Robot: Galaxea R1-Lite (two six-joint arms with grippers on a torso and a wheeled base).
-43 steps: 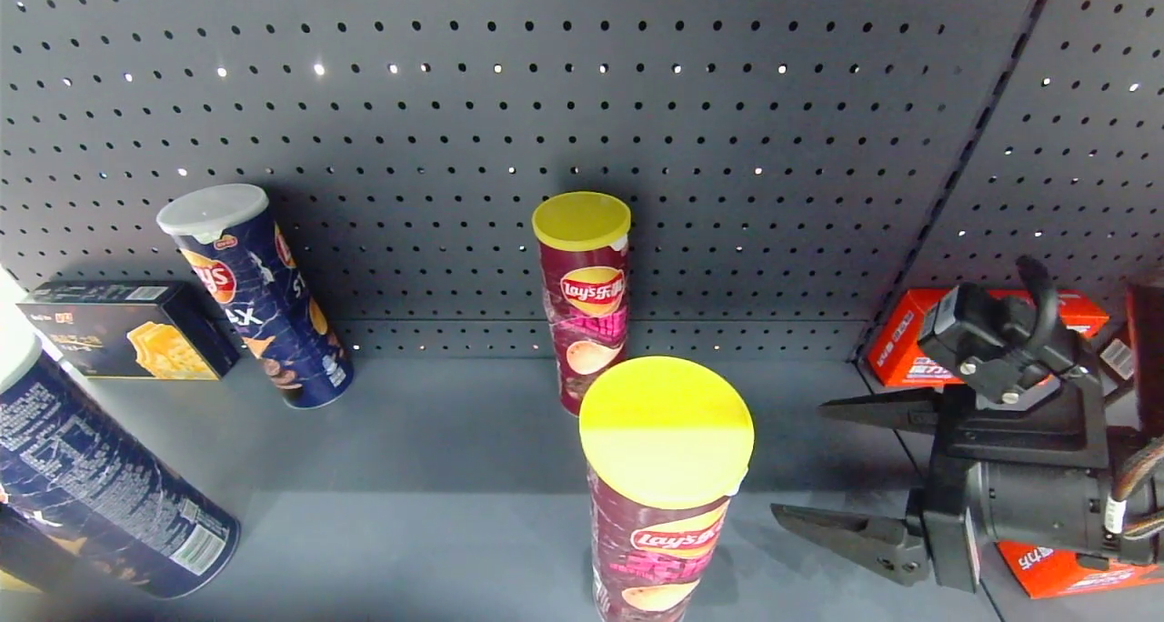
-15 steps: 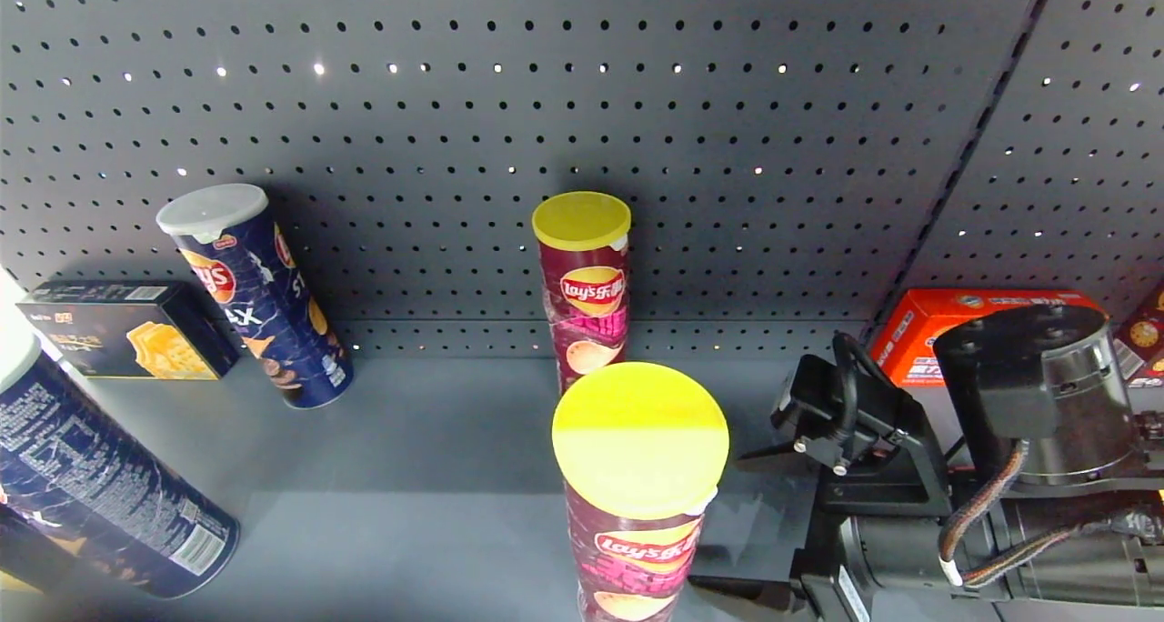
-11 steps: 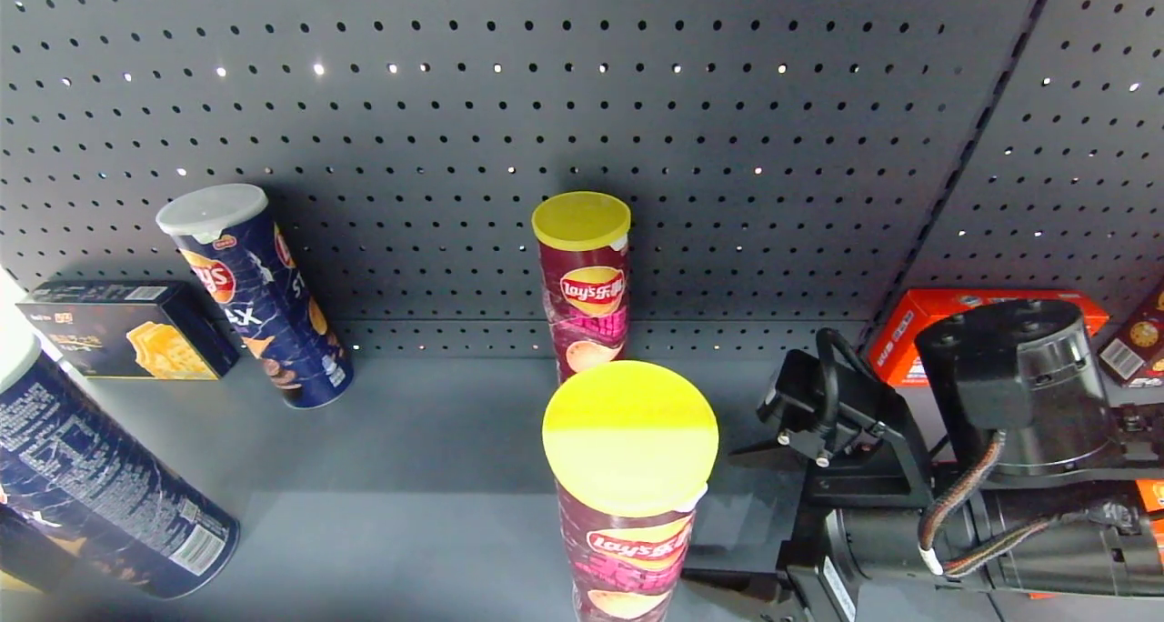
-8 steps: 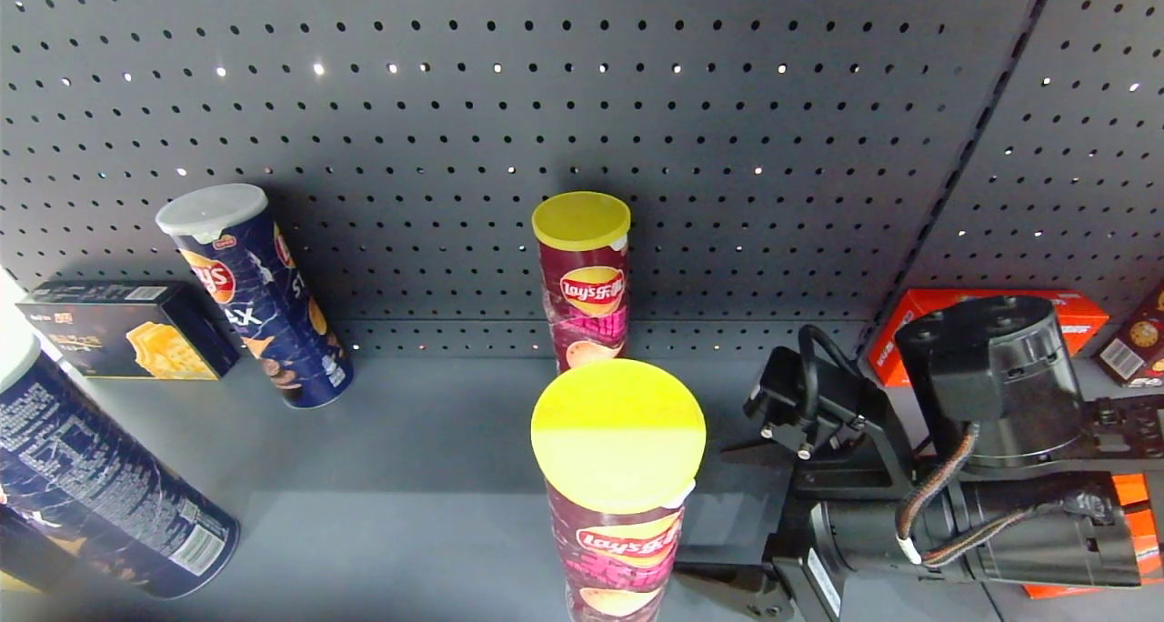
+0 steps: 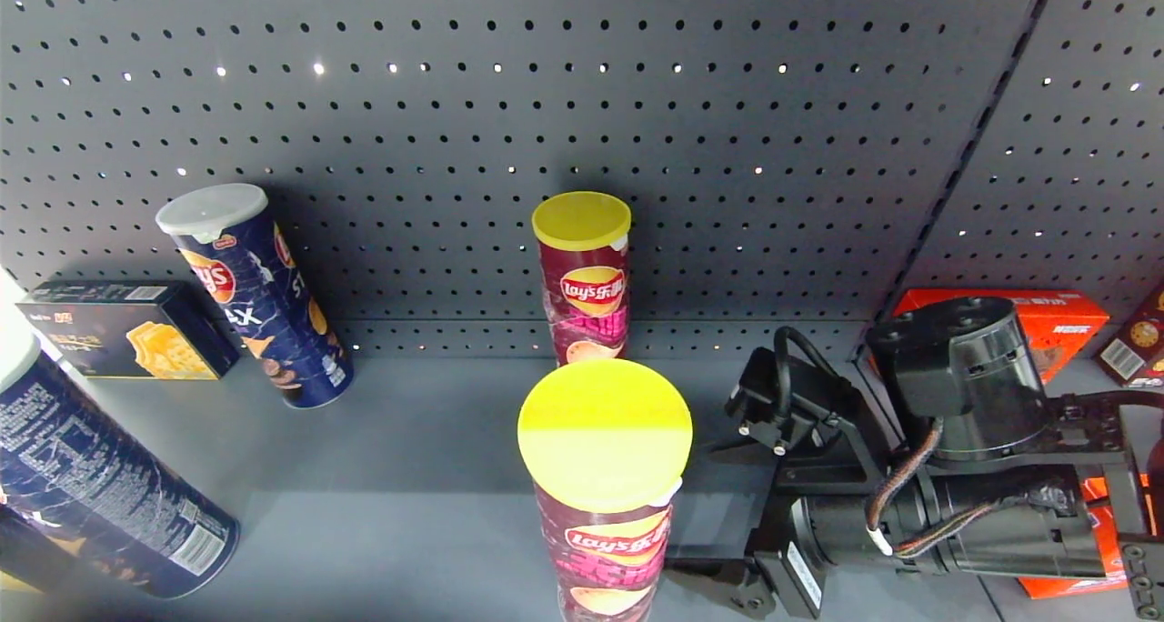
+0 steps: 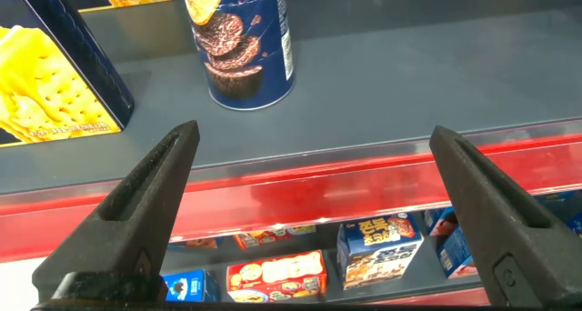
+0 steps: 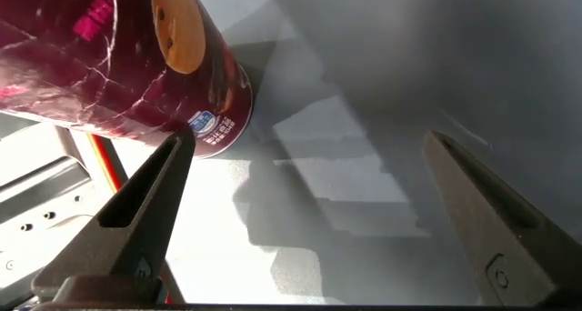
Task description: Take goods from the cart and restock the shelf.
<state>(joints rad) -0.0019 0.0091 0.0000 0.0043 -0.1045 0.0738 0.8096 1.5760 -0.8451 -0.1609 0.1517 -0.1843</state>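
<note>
A maroon chip can with a yellow lid (image 5: 605, 476) stands upright near the front of the grey shelf (image 5: 409, 440). A second maroon can (image 5: 582, 276) stands behind it against the pegboard. My right gripper (image 5: 714, 513) is open just right of the front can, level with its lower body. In the right wrist view the can's base (image 7: 195, 102) sits just beyond one fingertip (image 7: 177, 156), with bare shelf between the jaws of the right gripper (image 7: 314, 220). My left gripper (image 6: 309, 211) is open and holds nothing, in front of the shelf's red front strip (image 6: 300, 188).
A dark blue can (image 5: 255, 295) stands at the back left beside a dark cracker box (image 5: 127, 331). Another blue can (image 5: 91, 495) stands at the left edge, close up. Orange boxes (image 5: 1064, 317) lie behind the right arm. Small boxes (image 6: 377, 252) fill the lower shelf.
The front maroon can has slid left and slightly nearer. My right gripper has moved left with it, staying open, and the arm has turned in over the shelf.
</note>
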